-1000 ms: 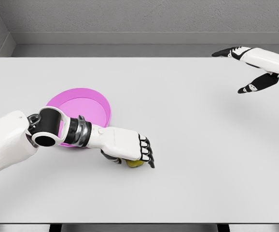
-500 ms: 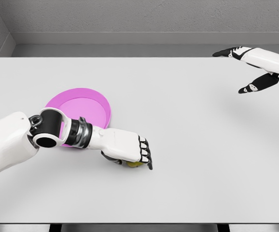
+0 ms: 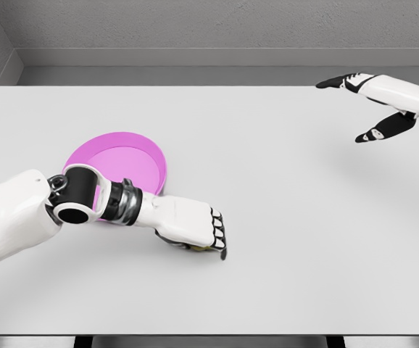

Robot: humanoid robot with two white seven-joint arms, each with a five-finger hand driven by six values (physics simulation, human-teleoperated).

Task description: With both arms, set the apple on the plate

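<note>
The yellow-green apple (image 3: 198, 249) lies on the white table (image 3: 282, 203), almost wholly covered; only a thin dark sliver shows under the palm. My left hand (image 3: 206, 241) lies over it, fingers curled down around it. The pink plate (image 3: 122, 156) sits just behind and left of that hand, partly hidden by my left forearm. My right hand (image 3: 354, 109) hovers at the far right above the table's back edge, fingers spread and holding nothing, far from both apple and plate.
A grey wall runs behind the table's back edge. The table's front edge is near the bottom of the view. My left forearm and elbow (image 3: 75, 203) cross the plate's near rim.
My left hand has closed lower over the apple and slid slightly right and toward the front, so less of the fruit shows. The right hand has drifted a little left.
</note>
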